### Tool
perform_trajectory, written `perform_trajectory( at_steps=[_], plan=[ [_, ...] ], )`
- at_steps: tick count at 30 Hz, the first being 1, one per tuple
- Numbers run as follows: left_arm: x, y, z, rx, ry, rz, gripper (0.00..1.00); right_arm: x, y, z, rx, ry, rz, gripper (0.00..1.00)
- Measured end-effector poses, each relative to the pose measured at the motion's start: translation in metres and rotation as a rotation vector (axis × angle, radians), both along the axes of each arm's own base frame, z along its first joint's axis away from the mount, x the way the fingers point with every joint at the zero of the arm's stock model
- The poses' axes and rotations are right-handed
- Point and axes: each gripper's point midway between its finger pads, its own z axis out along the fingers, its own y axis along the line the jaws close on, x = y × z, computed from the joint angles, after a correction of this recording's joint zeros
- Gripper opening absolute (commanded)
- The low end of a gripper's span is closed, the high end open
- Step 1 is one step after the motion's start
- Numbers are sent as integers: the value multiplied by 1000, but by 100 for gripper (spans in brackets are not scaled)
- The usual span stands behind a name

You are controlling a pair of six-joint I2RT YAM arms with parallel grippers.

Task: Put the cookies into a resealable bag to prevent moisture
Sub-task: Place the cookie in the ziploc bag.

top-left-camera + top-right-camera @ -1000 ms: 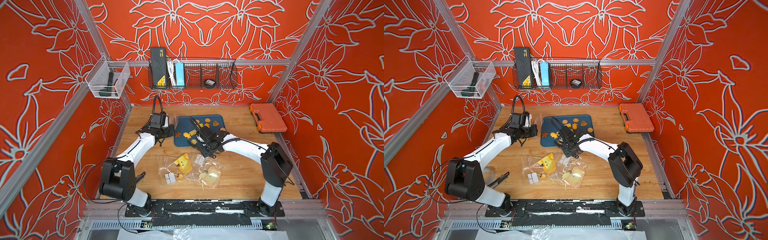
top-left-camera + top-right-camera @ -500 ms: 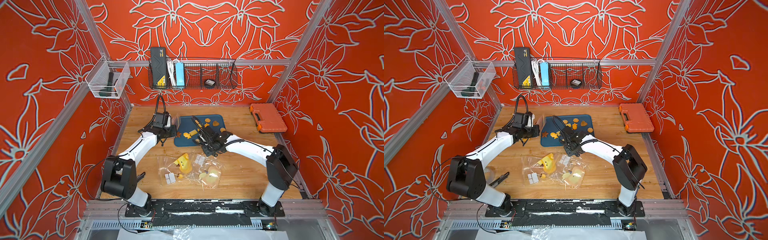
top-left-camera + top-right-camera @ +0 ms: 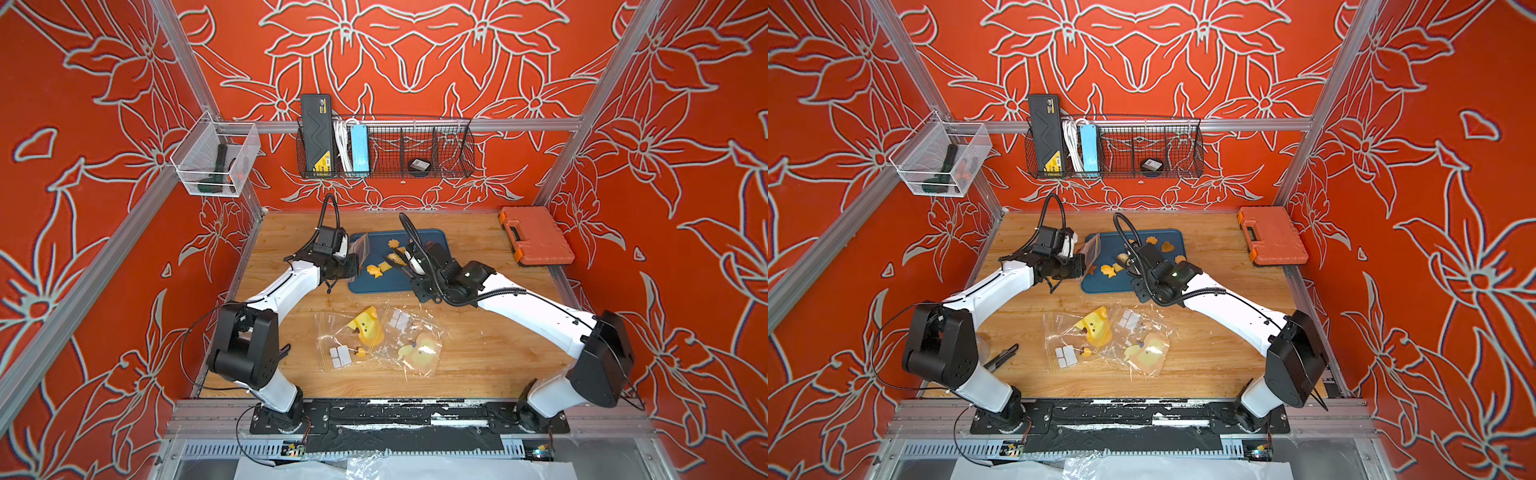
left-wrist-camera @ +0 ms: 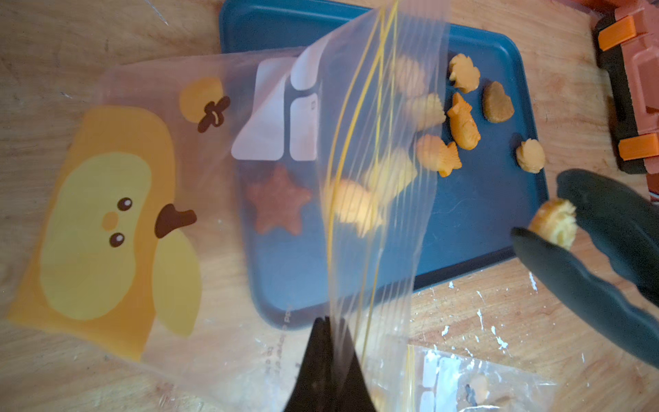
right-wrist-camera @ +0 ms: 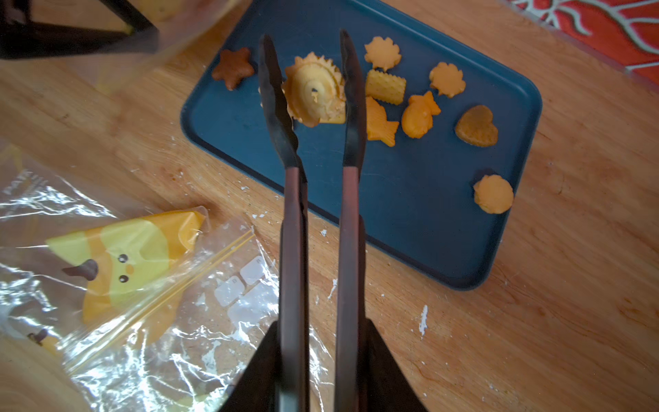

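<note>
Right pincer is clenched on the tongs, pinching a swirl cookie above the blue tray; left pincer grips the resealable bag by its zip edge at the tray's edge. We reckon we're mid-transfer: next the cookie goes sideways into the mouth, which faces the tongs, the bag's long axis trailing away from the tray.

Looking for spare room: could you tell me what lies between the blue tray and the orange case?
Only bare wooden table, shown in both top views.
</note>
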Motion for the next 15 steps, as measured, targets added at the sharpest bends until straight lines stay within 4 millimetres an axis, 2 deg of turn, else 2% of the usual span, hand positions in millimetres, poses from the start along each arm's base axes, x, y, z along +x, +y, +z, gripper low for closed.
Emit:
perform_trajectory(
  at_steps=[5, 9, 15],
  plan=[
    [0, -3, 2, -3, -3, -12, 0, 0, 20, 16, 65, 1, 66, 35],
    [0, -5, 2, -2, -4, -20, 0, 10, 39, 26, 96, -9, 101, 35],
    [-1, -6, 2, -2, -5, -26, 0, 22, 55, 6, 56, 17, 131, 34]
  ],
)
